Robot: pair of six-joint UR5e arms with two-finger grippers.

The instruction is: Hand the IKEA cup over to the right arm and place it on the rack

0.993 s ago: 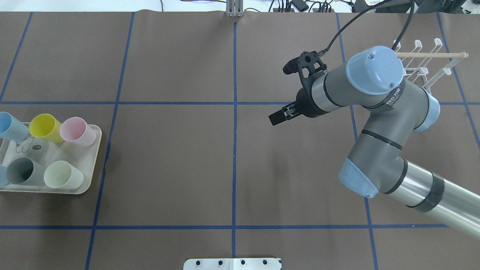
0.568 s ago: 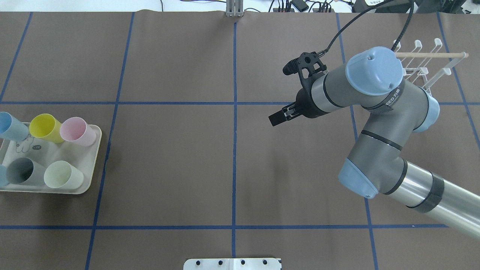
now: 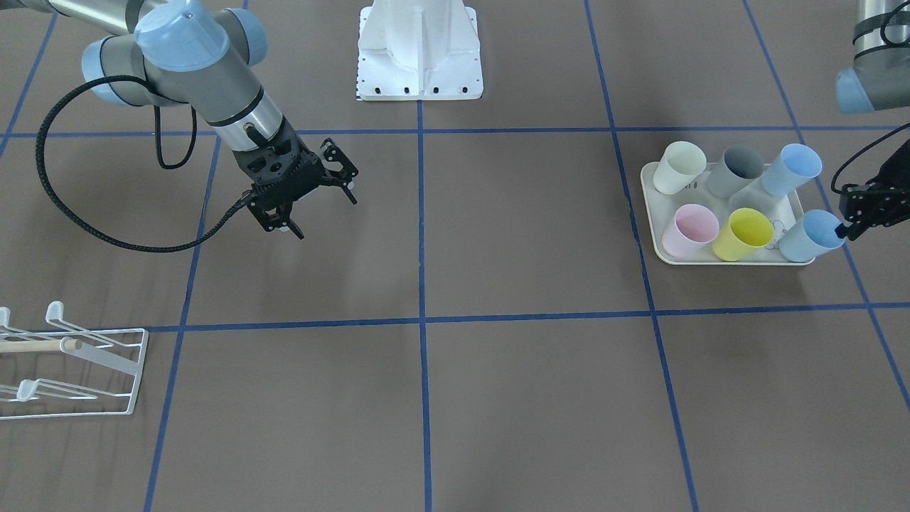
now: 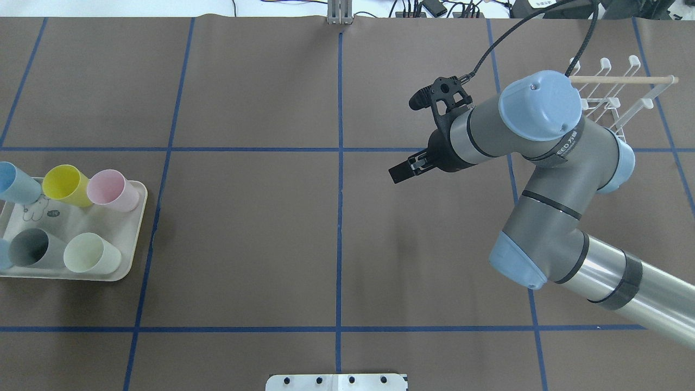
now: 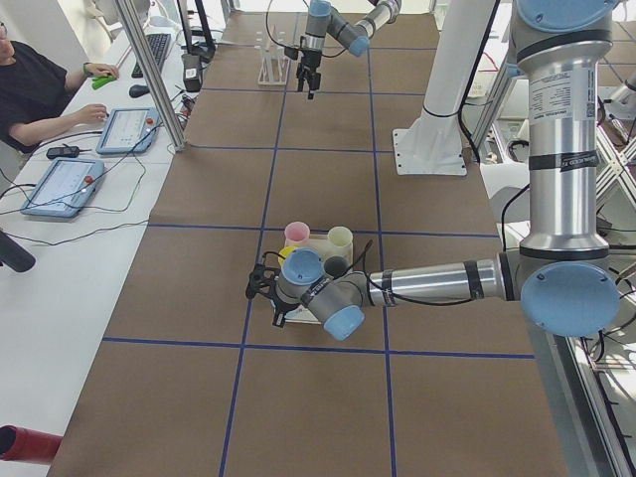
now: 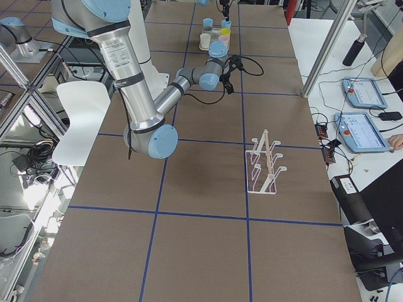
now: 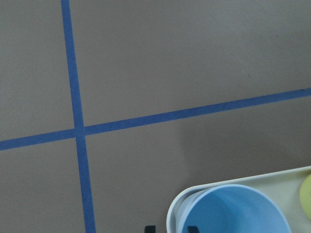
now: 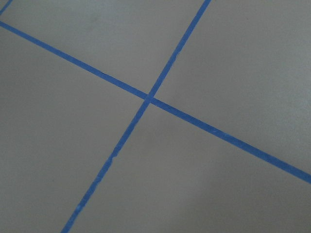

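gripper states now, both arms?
Left gripper: astride the blue cup rim; clamped or not, cannot tell.
Right gripper: open, empty.

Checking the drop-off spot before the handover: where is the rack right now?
In the overhead view the rack stands at the far right of the table, partly hidden behind a blue-capped joint of the right arm, opposite the cup tray.
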